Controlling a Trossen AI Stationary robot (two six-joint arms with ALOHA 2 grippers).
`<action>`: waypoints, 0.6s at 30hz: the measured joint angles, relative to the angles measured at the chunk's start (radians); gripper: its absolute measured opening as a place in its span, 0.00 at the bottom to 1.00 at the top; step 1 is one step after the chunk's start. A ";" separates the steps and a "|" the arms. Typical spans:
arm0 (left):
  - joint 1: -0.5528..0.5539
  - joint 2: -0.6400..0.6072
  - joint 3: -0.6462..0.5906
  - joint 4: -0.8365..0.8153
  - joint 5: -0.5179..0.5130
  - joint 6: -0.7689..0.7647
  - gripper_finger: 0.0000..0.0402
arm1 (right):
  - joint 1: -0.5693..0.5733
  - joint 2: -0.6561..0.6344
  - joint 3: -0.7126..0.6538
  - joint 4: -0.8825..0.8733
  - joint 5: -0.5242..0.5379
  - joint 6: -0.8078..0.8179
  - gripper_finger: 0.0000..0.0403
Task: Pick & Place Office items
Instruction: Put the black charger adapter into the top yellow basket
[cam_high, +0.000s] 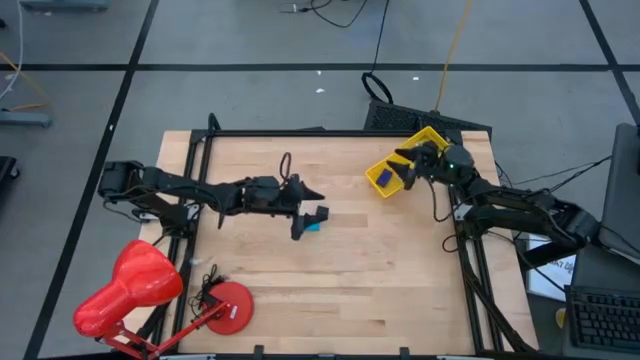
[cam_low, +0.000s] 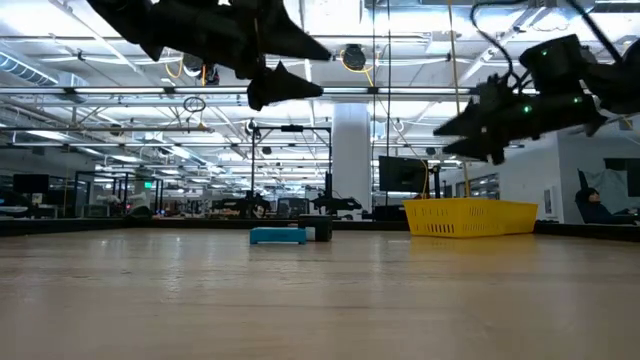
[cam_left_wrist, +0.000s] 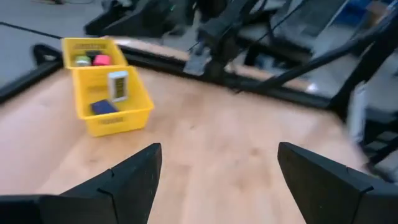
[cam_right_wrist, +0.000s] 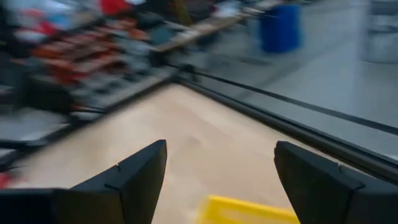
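The teal piece (cam_high: 313, 226) lying mid-surface under the left gripper (cam_high: 308, 203), whose jaws stand open, looks small, light and rigid, best pinched across its short sides, while the right gripper (cam_high: 408, 167) hangs open-jawed over the tray (cam_high: 432, 137) at the far right corner.

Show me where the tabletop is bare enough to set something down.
Free: the wood between the teal piece and the yellow tray, and the whole front strip right of the red lamp. Crowded: the back right corner, where the right claw hangs over the tray, and mid-table under the left claw.
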 joint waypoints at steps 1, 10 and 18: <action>-0.007 0.006 0.000 -0.015 -0.027 0.025 0.81 | 0.007 0.000 0.000 0.028 -0.041 0.014 0.70; -0.022 0.133 0.000 -0.088 -0.125 0.048 0.81 | 0.176 0.000 0.000 0.142 -0.106 -0.058 0.69; 0.007 0.282 0.000 -0.060 -0.144 0.094 0.81 | 0.293 0.000 0.000 0.148 -0.099 -0.142 0.68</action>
